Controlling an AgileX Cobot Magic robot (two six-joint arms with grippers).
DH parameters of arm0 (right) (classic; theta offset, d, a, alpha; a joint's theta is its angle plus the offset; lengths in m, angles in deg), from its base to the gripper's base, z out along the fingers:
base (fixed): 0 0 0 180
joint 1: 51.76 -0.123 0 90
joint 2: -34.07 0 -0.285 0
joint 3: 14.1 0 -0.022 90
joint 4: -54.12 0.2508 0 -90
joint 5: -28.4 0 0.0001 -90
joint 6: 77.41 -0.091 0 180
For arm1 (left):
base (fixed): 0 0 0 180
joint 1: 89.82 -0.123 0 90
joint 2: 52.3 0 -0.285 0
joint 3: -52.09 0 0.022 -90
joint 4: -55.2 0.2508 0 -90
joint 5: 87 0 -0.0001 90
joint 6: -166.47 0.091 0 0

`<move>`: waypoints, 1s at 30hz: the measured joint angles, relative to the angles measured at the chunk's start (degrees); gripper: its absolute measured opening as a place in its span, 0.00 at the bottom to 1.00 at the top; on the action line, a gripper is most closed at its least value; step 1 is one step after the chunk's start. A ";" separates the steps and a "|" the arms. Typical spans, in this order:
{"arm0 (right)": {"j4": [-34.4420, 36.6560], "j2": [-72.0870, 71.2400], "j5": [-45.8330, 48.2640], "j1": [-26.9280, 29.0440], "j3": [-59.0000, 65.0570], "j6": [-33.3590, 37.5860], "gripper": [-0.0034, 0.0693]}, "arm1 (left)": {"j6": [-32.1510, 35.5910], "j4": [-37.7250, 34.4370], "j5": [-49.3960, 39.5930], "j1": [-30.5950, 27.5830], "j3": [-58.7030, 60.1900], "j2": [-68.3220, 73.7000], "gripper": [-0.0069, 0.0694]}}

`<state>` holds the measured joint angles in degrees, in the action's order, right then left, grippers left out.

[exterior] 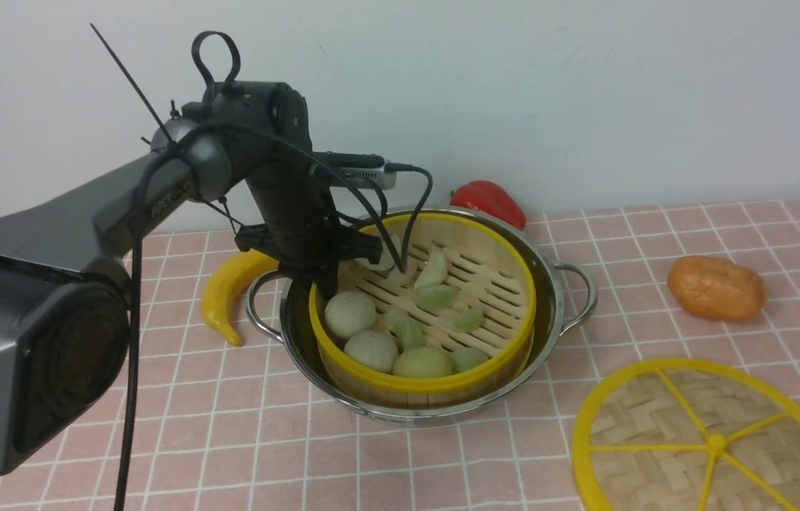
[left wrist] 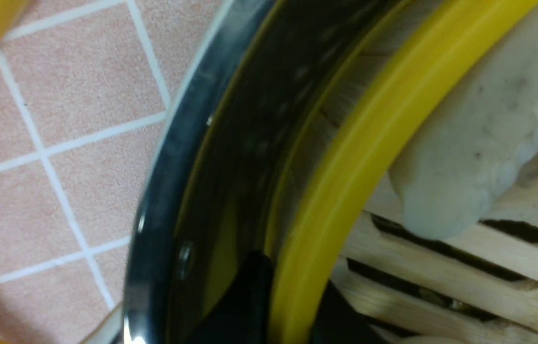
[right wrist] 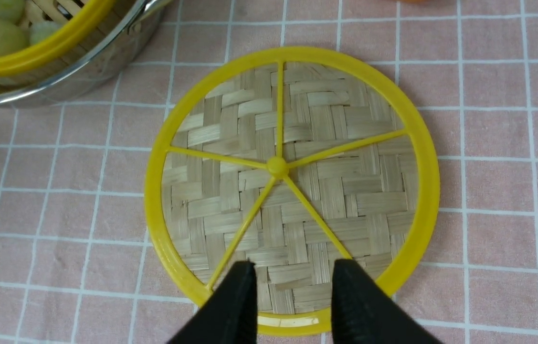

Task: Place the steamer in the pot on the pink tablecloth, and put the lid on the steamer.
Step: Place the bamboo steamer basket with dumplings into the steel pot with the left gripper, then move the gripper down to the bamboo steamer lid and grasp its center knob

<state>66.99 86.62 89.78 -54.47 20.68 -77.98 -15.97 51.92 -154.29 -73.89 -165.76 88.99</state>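
My left jaws clamp the steamer (exterior: pixel 428 389) by its rim to settle it in the pot (exterior: pixel 550 284); right jaws, apart, hover over the lid (right wrist: pixel 277 166) for pickup.

lid (right wrist: pixel 277 166) flat on pink tablecloth (right wrist: pixel 498 191), right gripper (right wrist: pixel 295 267) open above

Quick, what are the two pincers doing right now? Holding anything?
Left pincer: closed on the steamer, gripping its yellow rim.
Right pincer: open, holding nothing, over the lid.
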 joint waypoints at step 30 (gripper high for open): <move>14.51 2.78 -6.33 0.00 -2.10 7.41 0.38 | 2.44 -1.32 -2.37 0.00 -30.31 -24.34 0.57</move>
<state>81.50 89.40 83.45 -54.47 18.58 -70.57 -13.53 50.60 -156.65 -73.89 -196.07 64.65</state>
